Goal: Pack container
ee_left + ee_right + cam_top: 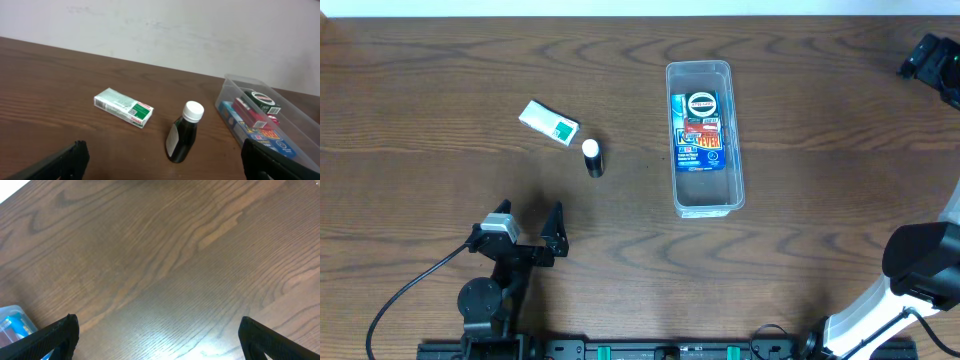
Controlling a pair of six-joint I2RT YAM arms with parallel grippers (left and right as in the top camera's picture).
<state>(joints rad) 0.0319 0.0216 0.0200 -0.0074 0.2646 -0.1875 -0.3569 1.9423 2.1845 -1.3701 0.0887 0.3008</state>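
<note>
The clear plastic container (670,120) stands lengthwise right of the table's middle. It holds a blue packet (698,150) and a small dark box with a round logo (702,103). It also shows in the left wrist view (226,95), and its corner shows in the right wrist view (12,322). A white and green box (549,122) and a dark bottle with a white cap (592,157) lie left of it. My left gripper (531,210) is open and empty, high above the table to the front left of the bottle (184,132). My right gripper (930,60) is open and empty at the far right.
The white and green box (124,106) lies flat left of the bottle in the left wrist view. A black cable (410,285) runs from the left arm toward the front left. The right arm's base (920,255) stands at the front right edge.
</note>
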